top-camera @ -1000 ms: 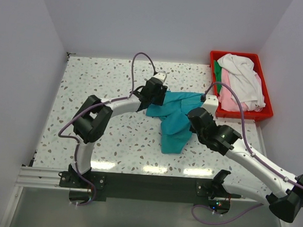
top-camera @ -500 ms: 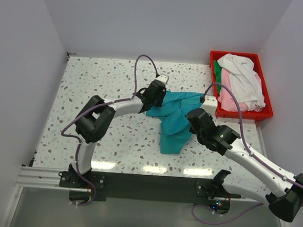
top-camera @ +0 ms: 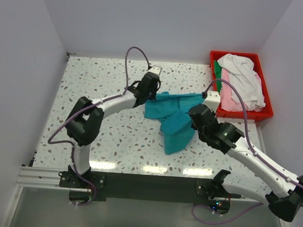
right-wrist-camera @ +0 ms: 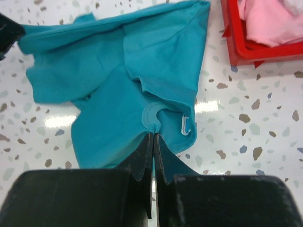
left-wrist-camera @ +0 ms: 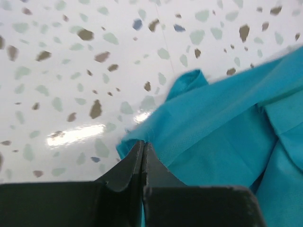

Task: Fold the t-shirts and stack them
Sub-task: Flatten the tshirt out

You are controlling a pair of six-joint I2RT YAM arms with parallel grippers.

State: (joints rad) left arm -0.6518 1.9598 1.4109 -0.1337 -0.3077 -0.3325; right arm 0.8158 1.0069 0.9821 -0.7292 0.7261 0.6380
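Teal shirt: light, limp, drapes freely. Left pincer clamped on an edge, right pincer clamped on the collar; both judged sound holds.

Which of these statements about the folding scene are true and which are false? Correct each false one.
1. The teal t-shirt lies on the table, outside the red bin. True.
2. The left gripper is open and clear of all cloth. False: it is shut on an edge of the teal t-shirt.
3. The red bin holds a white t-shirt and a pink t-shirt. True.
4. The right gripper is shut on the pink t-shirt. False: it is shut on the teal t-shirt, by its collar.
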